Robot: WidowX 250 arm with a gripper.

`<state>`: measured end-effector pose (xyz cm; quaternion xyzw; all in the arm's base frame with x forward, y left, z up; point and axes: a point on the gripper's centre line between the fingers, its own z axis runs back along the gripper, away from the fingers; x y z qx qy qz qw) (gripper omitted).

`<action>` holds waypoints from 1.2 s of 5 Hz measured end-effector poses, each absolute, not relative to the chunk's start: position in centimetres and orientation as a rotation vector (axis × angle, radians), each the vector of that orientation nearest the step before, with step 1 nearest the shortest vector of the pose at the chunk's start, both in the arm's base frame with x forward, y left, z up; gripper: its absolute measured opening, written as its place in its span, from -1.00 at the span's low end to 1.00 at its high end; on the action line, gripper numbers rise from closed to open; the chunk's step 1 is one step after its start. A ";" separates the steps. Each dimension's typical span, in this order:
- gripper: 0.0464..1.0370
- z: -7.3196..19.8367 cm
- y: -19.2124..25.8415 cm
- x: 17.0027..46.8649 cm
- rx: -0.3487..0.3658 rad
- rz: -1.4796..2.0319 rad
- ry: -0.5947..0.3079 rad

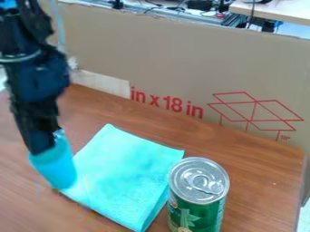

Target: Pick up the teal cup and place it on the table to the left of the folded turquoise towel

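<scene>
The black gripper hangs down at the left of the camera view, left of the folded cloth. At its lower end is a bright blue piece, slightly tilted, whose lower end overlaps the cloth's left edge; whether it is a separate object cannot be told. A folded light turquoise cloth lies flat on the wooden table. Right of the cloth, close to its lower right edge, a green can with a silver lid stands upright.
The brown wooden table has a rounded corner at the right. Behind it stands a cardboard panel with red print. Cables and equipment lie beyond the panel at the top, near a pale tabletop.
</scene>
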<state>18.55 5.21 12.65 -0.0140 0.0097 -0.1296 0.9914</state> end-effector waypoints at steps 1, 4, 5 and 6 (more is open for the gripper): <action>-0.93 12.8 10.0 19.8 -0.024 -0.133 0.038; -0.93 9.4 17.8 20.4 -0.013 0.018 0.148; -0.93 7.8 19.4 21.1 0.005 0.033 0.174; -0.93 7.0 20.5 21.8 -0.002 0.040 0.168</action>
